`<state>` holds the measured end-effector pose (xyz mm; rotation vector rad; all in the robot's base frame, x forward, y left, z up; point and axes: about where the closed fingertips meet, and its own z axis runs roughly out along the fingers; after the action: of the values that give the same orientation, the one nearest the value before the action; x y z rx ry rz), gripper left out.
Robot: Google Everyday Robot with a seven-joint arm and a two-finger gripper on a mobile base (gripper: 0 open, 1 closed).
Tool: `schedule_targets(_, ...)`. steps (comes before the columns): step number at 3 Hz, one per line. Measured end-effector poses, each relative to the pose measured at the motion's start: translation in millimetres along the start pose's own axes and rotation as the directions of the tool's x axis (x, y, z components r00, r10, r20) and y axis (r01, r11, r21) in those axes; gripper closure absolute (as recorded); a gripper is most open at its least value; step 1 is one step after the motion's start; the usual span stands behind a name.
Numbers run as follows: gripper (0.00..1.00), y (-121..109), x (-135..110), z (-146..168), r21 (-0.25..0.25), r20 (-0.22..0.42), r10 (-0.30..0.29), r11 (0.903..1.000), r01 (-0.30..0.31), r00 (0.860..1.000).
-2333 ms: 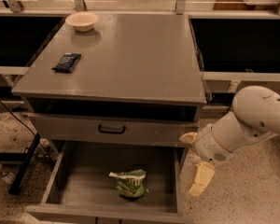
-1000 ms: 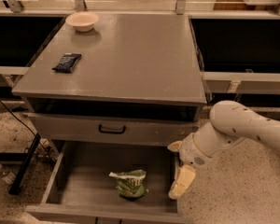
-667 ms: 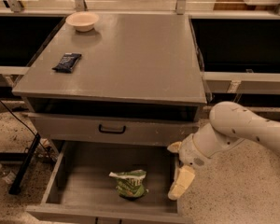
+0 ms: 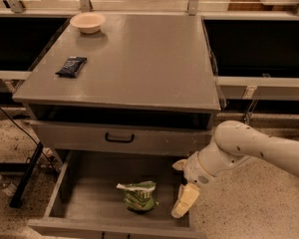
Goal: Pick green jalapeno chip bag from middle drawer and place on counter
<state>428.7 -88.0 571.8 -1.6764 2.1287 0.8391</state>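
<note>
The green jalapeno chip bag (image 4: 138,196) lies crumpled on the floor of the open middle drawer (image 4: 89,203), near its front and middle. My gripper (image 4: 182,184) hangs over the right side of the drawer, just right of the bag and not touching it. Its pale fingers (image 4: 185,200) are spread apart and hold nothing. The white arm (image 4: 259,151) reaches in from the right. The grey counter (image 4: 139,59) is the cabinet top above the drawer.
A small flat dark packet (image 4: 71,66) and a pale bowl (image 4: 87,22) sit on the counter's left side. The upper drawer front with a black handle (image 4: 119,138) stands slightly out above the middle drawer. A black stand leg (image 4: 25,176) and cables lie on the floor at left.
The arm has swung left from beside the cabinet, bringing the gripper over the drawer's right side and a little lower, closer to the bag. The bag has not moved.
</note>
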Motion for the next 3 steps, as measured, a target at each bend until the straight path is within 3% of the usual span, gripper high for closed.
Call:
schedule_targets(2, 0.00, -17.1, -1.2, 15.0, 0.135, 0.025, 0.009, 0.9907, -0.012, 1.000)
schedule_targets(3, 0.00, -17.2, -1.2, 15.1, 0.135, 0.026, 0.009, 0.9908, -0.012, 1.000)
